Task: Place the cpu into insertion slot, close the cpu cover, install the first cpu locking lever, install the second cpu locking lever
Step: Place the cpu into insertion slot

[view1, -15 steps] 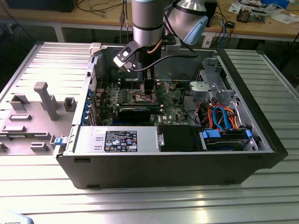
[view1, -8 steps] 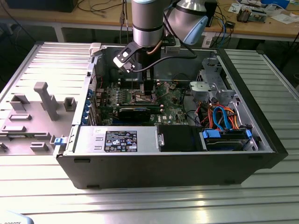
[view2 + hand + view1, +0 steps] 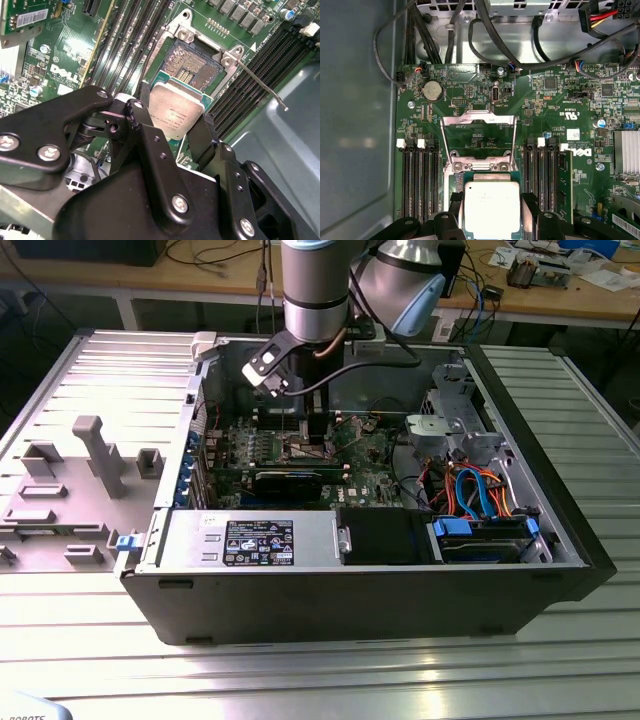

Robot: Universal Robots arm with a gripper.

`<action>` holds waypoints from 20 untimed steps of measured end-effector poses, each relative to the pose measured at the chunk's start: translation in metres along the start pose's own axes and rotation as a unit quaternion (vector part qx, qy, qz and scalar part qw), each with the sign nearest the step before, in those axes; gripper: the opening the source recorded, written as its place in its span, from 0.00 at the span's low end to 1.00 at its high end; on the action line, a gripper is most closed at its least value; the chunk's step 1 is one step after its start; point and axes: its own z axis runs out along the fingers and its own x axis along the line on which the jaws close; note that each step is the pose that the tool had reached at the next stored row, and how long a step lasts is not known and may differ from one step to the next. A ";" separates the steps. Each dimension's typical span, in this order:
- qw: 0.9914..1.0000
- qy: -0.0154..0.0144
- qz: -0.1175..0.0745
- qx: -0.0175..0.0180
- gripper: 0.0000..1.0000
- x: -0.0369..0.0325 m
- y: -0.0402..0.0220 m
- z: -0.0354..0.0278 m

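**One cpu [image 3: 176,112] pinched over the open insertion slot [image 3: 192,65]**

The opened computer case [image 3: 350,600] holds a green motherboard [image 3: 372,455] that carries the slot, which is bare with its contacts exposed. Above the slot hangs the gripper [image 3: 492,201], narrowed onto two opposite edges of the cpu. The chip overlaps the slot's near edge and seems not yet seated. At the slot's far edge the cpu cover [image 3: 479,119] stands raised, and a locking lever [image 3: 260,82] juts free beside it. The chip looks light, rigid and slick-topped, and the contacts look fragile, so edges are the only safe hold. Fine print marks the chip's lid, and white lettering sits beside the slot.
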 end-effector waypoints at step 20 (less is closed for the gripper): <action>1.000 0.000 0.000 -0.003 0.54 0.0074 -0.0121 0.0225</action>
